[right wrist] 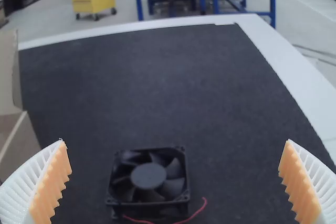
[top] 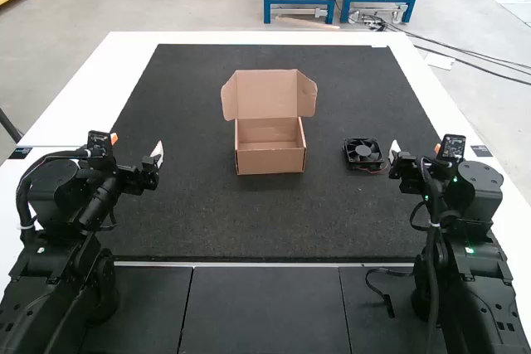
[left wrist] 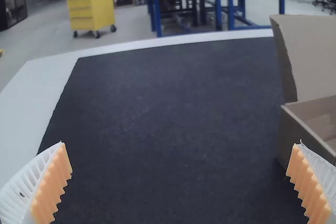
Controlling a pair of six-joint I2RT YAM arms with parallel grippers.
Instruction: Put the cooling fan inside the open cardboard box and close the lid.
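Black square cooling fan [right wrist: 148, 183], red wire, lying flat.

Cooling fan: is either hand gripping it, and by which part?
Nothing is held. The left hand and right hand are open; the cooling fan lies untouched on the mat.

Matt cardboard box [top: 270, 132], rough mat [top: 182, 205]
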